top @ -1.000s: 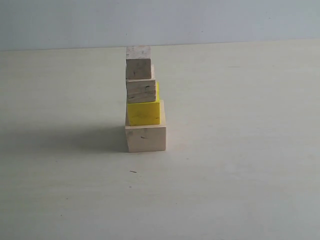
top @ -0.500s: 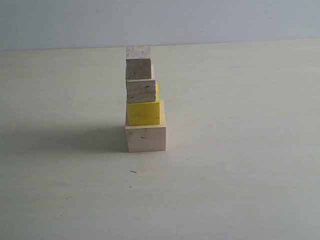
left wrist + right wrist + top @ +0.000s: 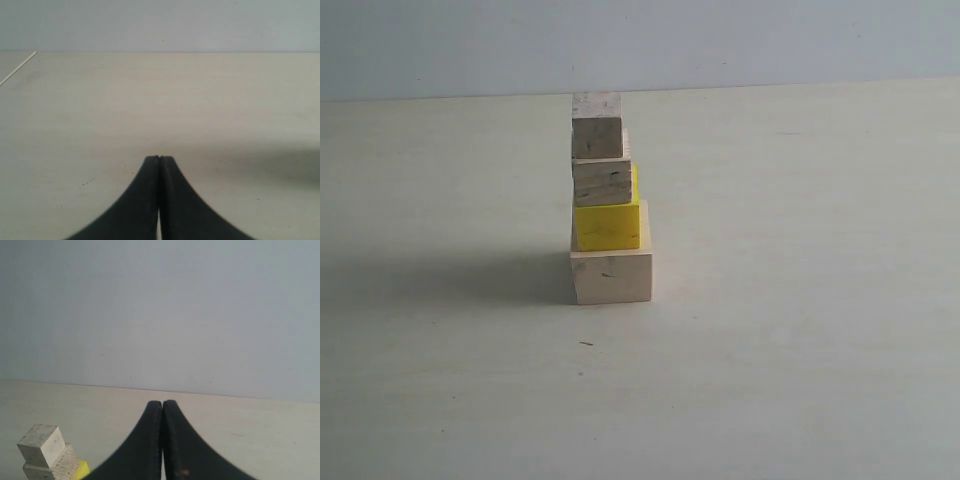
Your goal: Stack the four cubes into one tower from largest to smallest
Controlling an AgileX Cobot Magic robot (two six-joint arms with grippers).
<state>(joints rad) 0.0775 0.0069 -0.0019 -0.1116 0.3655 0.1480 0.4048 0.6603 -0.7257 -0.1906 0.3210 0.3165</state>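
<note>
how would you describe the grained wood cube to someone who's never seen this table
On the pale table stands one tower of four cubes, left of centre in the exterior view. The grained cube is third from the bottom, resting on the yellow cube and under the top cube. It is bare wood with dark flecks, wider than the cube above it.

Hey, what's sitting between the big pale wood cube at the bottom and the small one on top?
A bright yellow cube, then a darker grained wood cube stacked on it, as the exterior view shows.
</note>
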